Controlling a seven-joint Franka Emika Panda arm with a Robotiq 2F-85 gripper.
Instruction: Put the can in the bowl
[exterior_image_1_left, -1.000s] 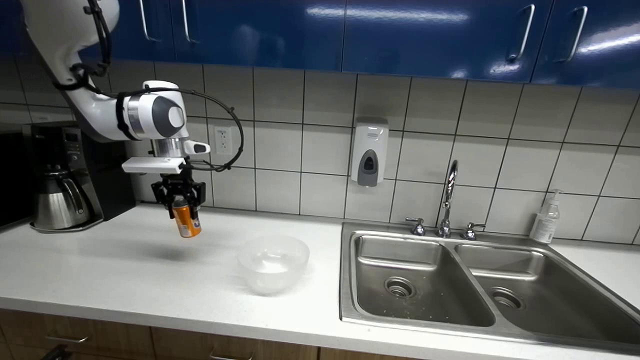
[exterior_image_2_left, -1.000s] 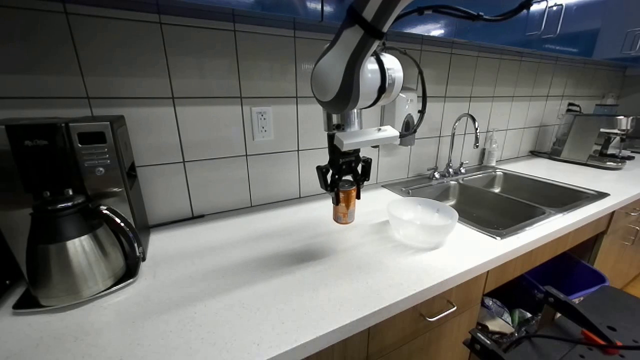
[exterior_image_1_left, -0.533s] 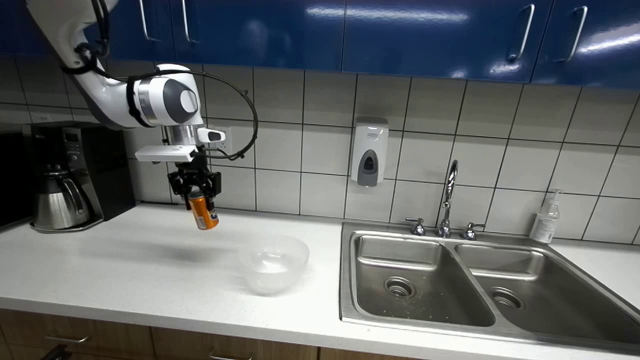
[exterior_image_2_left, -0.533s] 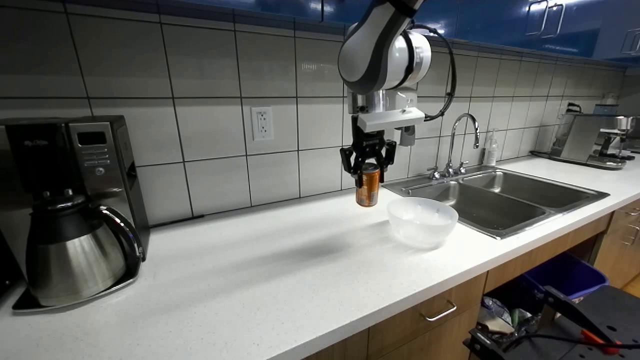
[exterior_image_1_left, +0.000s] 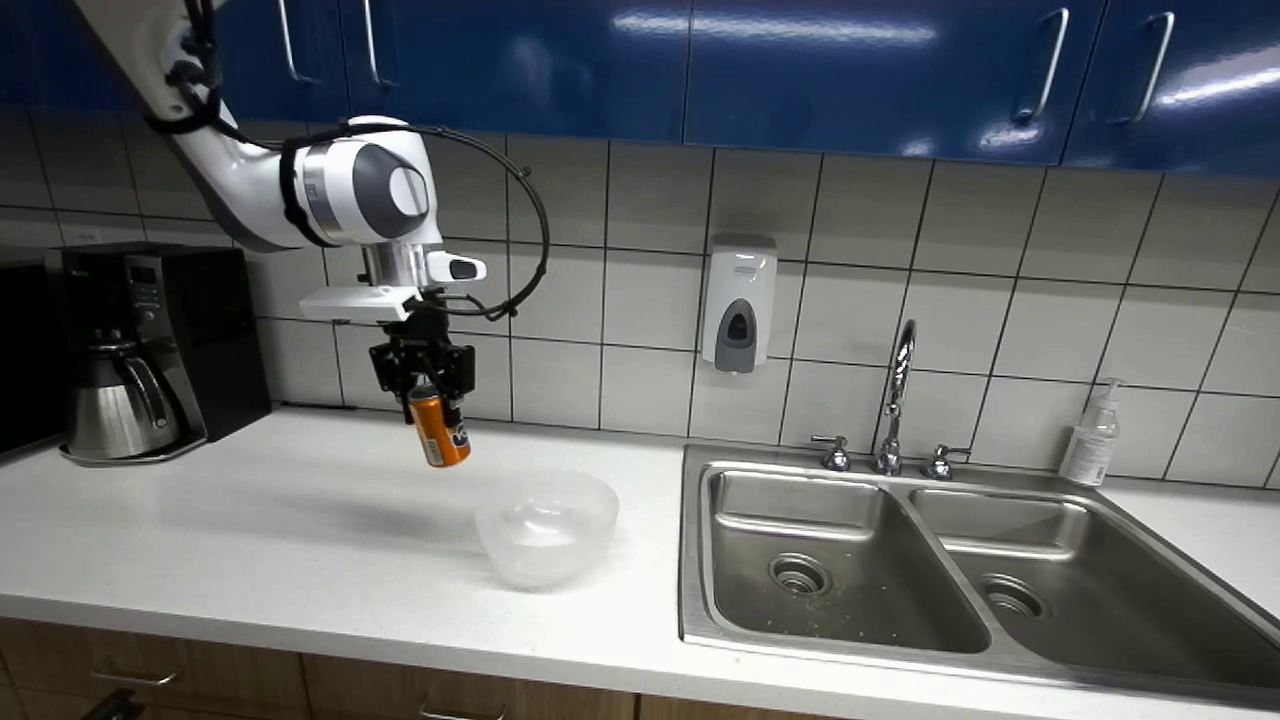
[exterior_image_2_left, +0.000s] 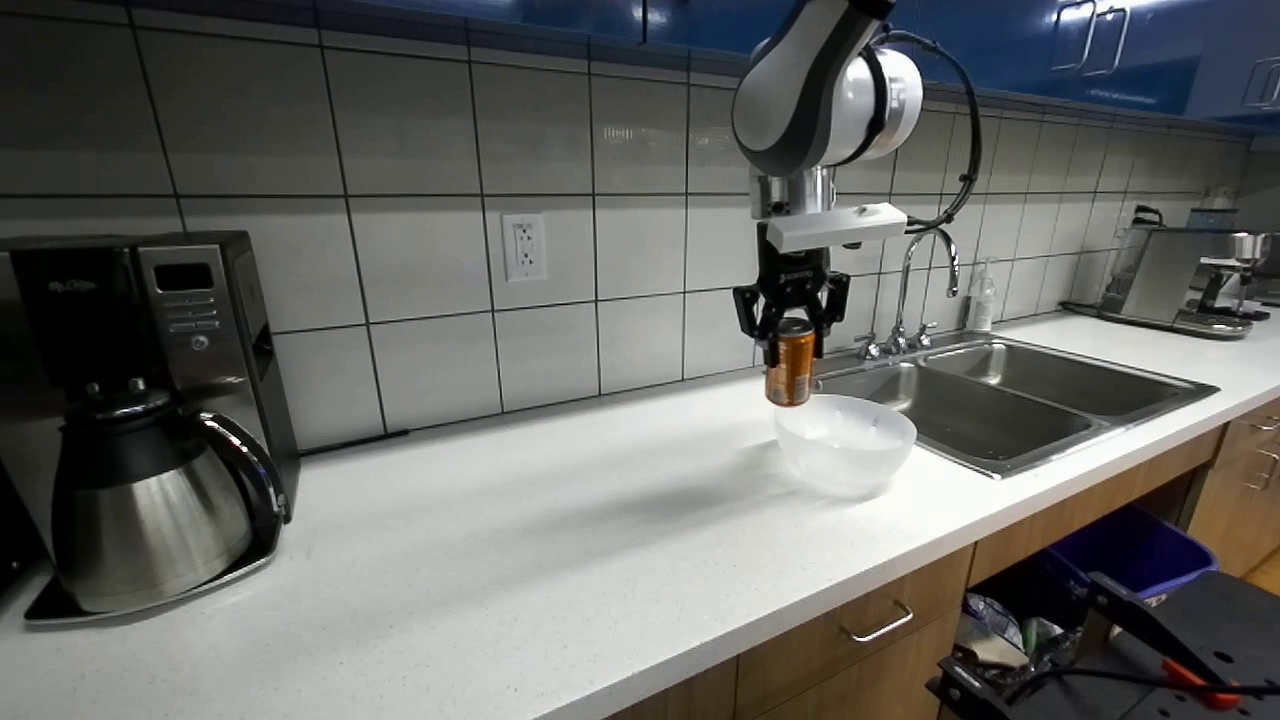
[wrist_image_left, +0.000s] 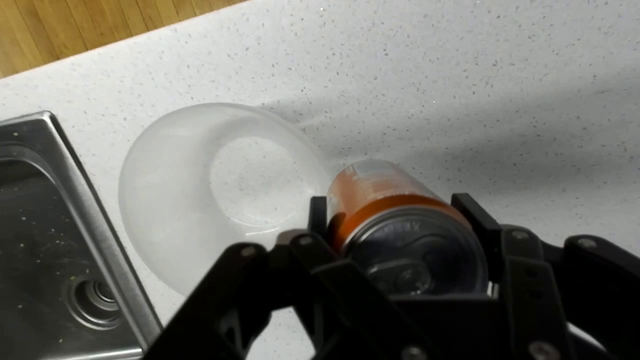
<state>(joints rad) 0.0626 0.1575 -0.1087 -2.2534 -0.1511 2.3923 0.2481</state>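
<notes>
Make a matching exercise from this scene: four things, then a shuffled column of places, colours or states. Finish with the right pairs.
1. can
2. bowl
3. white-and-grey dispenser
4. coffee pot

A. mounted on the tiled wall
B. silvery below, black on top
C. orange, held in the gripper
D. translucent, standing on the counter

Pairs: 1-C, 2-D, 3-A, 4-B

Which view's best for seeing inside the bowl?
Wrist view: it looks down into the bowl, showing its sides and base, though the gripper hides part of the rim. Both exterior views show the bowl at a slant, its outer side toward the camera and pale against the counter, so its base is harder to make out.
</notes>
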